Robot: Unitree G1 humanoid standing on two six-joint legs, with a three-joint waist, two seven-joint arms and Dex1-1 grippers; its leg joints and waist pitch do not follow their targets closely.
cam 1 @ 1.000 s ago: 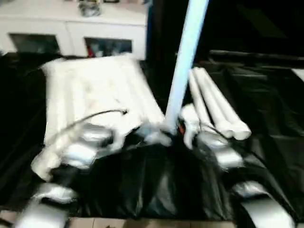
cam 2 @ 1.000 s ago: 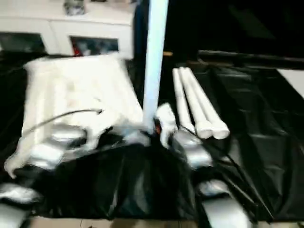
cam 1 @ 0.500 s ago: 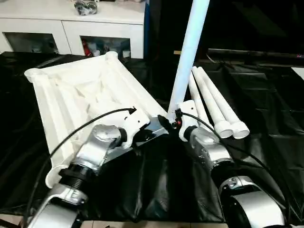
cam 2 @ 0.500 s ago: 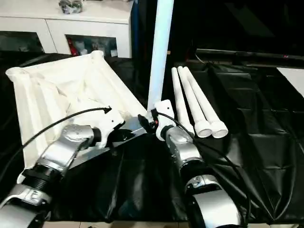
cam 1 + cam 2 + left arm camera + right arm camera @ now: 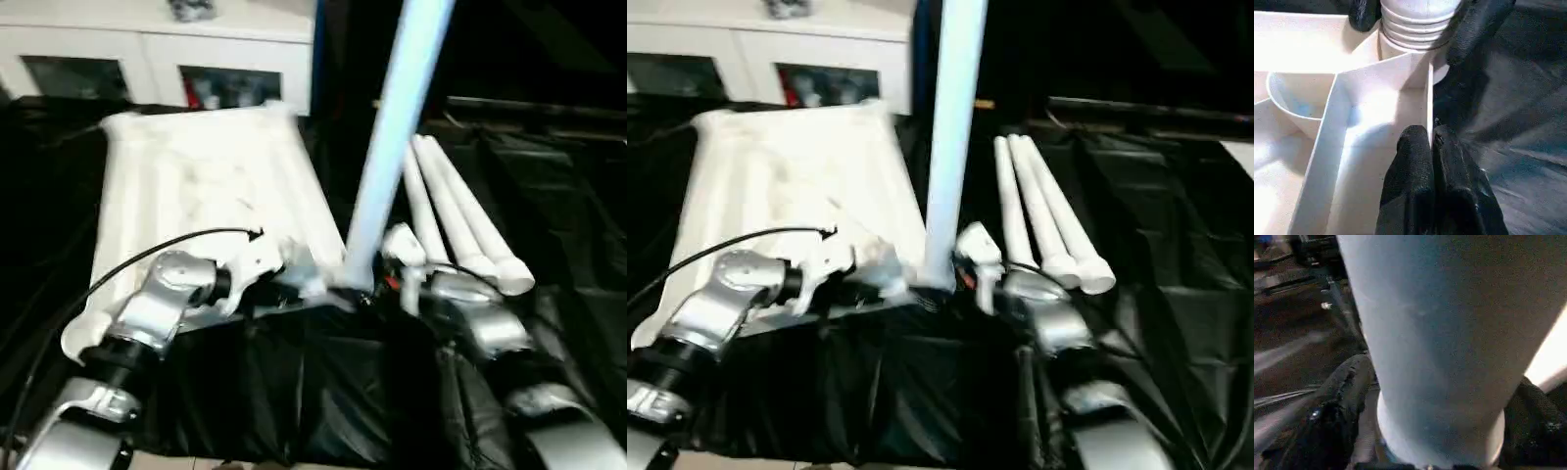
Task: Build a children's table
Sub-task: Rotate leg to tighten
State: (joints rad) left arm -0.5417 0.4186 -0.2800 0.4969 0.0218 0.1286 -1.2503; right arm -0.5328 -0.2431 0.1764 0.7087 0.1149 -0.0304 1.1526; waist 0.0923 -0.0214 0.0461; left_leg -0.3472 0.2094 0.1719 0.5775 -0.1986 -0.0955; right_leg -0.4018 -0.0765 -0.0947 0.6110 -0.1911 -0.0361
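Tabletop (image 5: 196, 186) lies ribbed side up on black sheeting (image 5: 323, 392), ahead of the robot, left of centre. Left gripper (image 5: 1431, 142), forearm angled in from the left, pinches a thin rib at the near corner. Right gripper (image 5: 377, 282) clasps the base of an upright leg (image 5: 392, 137) at the corner socket (image 5: 1400, 49); threaded end partly in. Three spare legs (image 5: 460, 220) lie side by side to the right.

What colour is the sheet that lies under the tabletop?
Black and glossy: the sheet shows best in the right eye view, under the white tabletop.
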